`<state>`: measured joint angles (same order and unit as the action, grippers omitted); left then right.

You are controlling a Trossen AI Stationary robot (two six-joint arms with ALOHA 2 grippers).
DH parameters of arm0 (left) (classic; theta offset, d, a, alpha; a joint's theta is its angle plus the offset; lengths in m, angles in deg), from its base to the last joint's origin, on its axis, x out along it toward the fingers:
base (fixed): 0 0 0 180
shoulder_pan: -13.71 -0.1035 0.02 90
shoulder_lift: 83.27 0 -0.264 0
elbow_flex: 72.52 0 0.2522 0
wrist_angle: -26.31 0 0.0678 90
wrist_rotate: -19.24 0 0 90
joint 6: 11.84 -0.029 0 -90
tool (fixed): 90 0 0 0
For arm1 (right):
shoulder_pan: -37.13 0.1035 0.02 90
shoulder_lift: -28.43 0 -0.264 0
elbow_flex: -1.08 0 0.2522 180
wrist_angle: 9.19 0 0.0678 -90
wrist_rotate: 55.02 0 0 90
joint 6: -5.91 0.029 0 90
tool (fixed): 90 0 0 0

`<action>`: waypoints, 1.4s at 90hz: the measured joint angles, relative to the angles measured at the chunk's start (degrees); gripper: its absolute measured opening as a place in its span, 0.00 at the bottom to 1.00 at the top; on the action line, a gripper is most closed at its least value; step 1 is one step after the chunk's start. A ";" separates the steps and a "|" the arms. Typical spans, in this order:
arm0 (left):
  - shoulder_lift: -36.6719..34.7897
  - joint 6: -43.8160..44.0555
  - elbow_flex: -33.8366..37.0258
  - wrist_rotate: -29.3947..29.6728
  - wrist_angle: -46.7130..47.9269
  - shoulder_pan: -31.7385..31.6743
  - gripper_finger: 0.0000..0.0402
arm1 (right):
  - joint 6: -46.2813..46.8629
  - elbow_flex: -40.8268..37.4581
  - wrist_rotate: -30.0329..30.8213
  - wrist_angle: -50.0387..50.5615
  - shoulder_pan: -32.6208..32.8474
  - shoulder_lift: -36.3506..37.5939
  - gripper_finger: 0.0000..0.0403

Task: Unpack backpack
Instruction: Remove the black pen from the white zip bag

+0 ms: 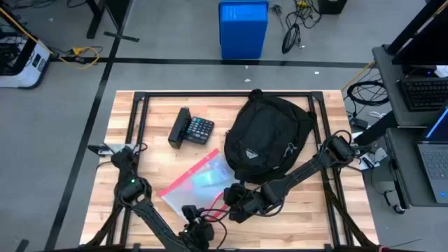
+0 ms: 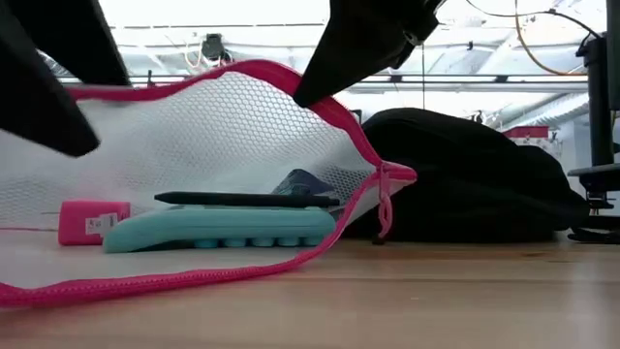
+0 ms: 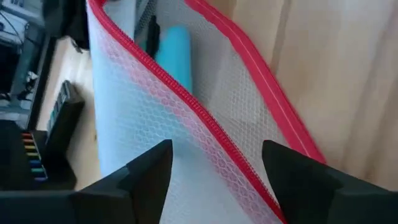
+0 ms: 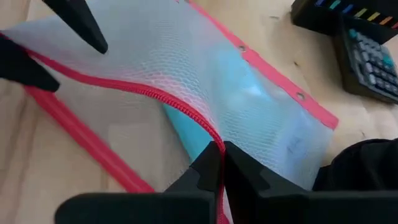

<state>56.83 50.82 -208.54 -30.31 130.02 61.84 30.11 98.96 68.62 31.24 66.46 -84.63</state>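
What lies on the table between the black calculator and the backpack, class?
Bare wood only: in the high view a strip of table separates the calculator from the backpack; the mesh pouch lies nearer the arms.

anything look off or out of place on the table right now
Nothing spilled or damaged. The mesh pouch lies askew, one zipper edge pinched up by the right gripper. The backpack and calculator rest flat on the table.

Backpack (image 1: 269, 136) — black, rounded oval, lying flat on table's right half, white triangular logo facing up.
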 joint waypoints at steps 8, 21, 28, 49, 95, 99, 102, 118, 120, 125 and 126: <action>0.00 0.17 0.00 -1.23 0.00 -0.51 0.46 | -0.31 0.00 -1.31 0.03 -0.04 0.00 0.00; 0.00 -0.02 0.00 -1.39 0.01 -0.64 0.24 | -0.81 0.00 -4.31 0.12 -0.05 0.00 0.00; 0.00 -0.02 0.00 -1.79 0.04 -0.67 0.10 | -0.86 0.00 -7.23 0.46 -0.03 0.00 0.00; -0.06 -0.22 0.00 -3.41 0.00 0.13 0.01 | 0.15 0.00 -15.80 2.80 -0.03 0.02 0.00; -5.92 -3.72 0.00 -2.89 0.13 3.03 0.00 | -2.50 0.00 -21.30 -4.29 7.06 5.44 0.29; -6.33 -4.58 0.00 -2.85 0.13 3.29 0.00 | -4.22 0.00 -19.76 -7.06 7.81 5.44 0.32; -6.69 -5.05 0.00 -2.71 0.13 3.49 0.00 | -6.07 0.00 -17.38 -9.31 8.42 5.21 0.34; -7.15 -8.98 0.00 -2.54 0.08 4.15 0.00 | -19.12 0.04 1.10 -14.97 11.67 2.06 0.40; -7.15 -9.46 0.00 -2.53 0.08 4.22 0.00 | -19.73 0.02 3.08 -14.98 11.99 1.68 0.41; -7.15 -10.43 0.00 -2.44 0.15 4.37 0.00 | -20.58 0.03 6.05 -15.22 12.48 0.95 0.42; -7.15 -10.49 0.00 -2.39 0.15 4.40 0.00 | -20.74 0.04 6.19 -15.28 12.54 0.80 0.42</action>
<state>49.68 40.32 -208.54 -32.70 130.17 66.24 9.37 99.00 74.82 15.96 79.00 -83.82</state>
